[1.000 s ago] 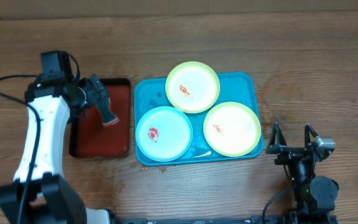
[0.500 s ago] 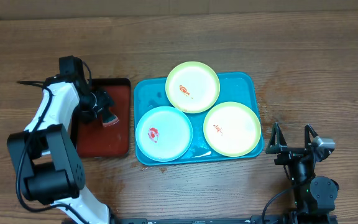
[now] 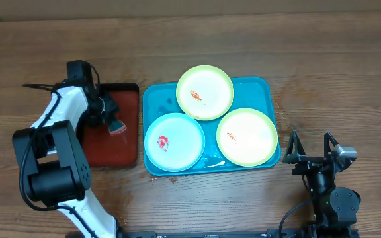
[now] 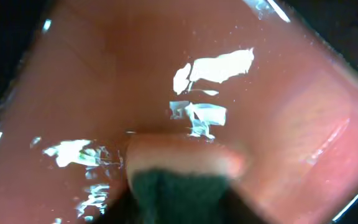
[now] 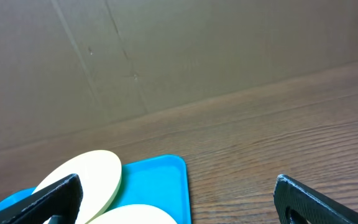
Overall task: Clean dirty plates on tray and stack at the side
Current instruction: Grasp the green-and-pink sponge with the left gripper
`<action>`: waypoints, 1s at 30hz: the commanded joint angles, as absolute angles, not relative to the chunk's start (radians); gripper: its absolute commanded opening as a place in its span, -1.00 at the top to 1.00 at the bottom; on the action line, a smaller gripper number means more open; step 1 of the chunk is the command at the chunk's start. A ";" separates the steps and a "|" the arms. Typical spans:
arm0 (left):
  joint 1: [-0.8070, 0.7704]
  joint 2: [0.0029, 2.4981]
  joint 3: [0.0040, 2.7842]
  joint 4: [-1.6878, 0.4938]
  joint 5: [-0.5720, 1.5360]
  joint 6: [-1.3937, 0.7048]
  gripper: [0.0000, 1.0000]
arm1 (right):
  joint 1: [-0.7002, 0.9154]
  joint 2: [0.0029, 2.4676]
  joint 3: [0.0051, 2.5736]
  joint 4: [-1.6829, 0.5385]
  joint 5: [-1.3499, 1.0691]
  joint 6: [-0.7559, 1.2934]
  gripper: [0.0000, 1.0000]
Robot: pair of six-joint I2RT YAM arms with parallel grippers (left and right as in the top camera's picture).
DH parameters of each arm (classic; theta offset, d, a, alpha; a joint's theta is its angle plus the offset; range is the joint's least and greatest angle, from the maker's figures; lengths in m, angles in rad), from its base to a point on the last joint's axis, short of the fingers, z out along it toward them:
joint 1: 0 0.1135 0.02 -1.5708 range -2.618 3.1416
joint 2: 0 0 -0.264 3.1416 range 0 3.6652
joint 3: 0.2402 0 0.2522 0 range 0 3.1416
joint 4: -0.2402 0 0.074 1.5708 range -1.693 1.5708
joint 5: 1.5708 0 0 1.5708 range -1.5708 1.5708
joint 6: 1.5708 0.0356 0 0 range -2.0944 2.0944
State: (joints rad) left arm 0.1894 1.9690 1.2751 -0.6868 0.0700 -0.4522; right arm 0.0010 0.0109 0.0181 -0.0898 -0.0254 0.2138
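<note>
On the wooden surface (image 3: 323,59), 3 plates (image 3: 205,92) lie in the blue tray (image 3: 270,89), each smeared red. The left end effector (image 3: 113,121) clamps a sponge (image 3: 117,127) over the dark red tray (image 3: 111,149). The right end effector (image 3: 311,147) rests wide apart beside the blue tray, holding nothing.

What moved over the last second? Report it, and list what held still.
The left arm swung in over the red tray, bringing the left end effector slightly rightward and down, shut on the sponge. The plates, blue tray and right end effector stayed put.
</note>
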 commanded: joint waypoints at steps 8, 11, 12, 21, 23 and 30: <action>0.183 1.986 1.291 -0.688 0.053 -0.411 -0.99 | 0.006 0.003 0.008 -0.084 -0.020 0.221 -1.00; 0.183 1.986 1.292 -0.727 0.057 -0.411 -1.00 | 0.006 0.003 0.008 -0.084 -0.019 0.221 -1.00; 0.183 1.986 1.292 -0.744 0.065 -0.411 -1.00 | 0.006 0.003 0.008 -0.084 -0.019 0.221 -1.00; 0.183 1.986 1.292 -0.883 0.177 -0.412 -0.46 | 0.006 0.003 0.008 -0.084 -0.019 0.221 -1.00; 0.183 1.986 1.292 -0.882 0.175 -0.411 0.38 | 0.006 0.003 0.008 -0.084 -0.019 0.221 -1.00; 0.183 1.986 1.292 -0.834 0.164 -0.411 -0.92 | 0.006 0.003 0.008 -0.084 -0.019 0.221 -1.00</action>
State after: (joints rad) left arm 0.1848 1.9717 1.2930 -0.8555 0.1532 -0.4126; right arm 0.0010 0.0109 0.0181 -0.0902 -0.0254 0.2138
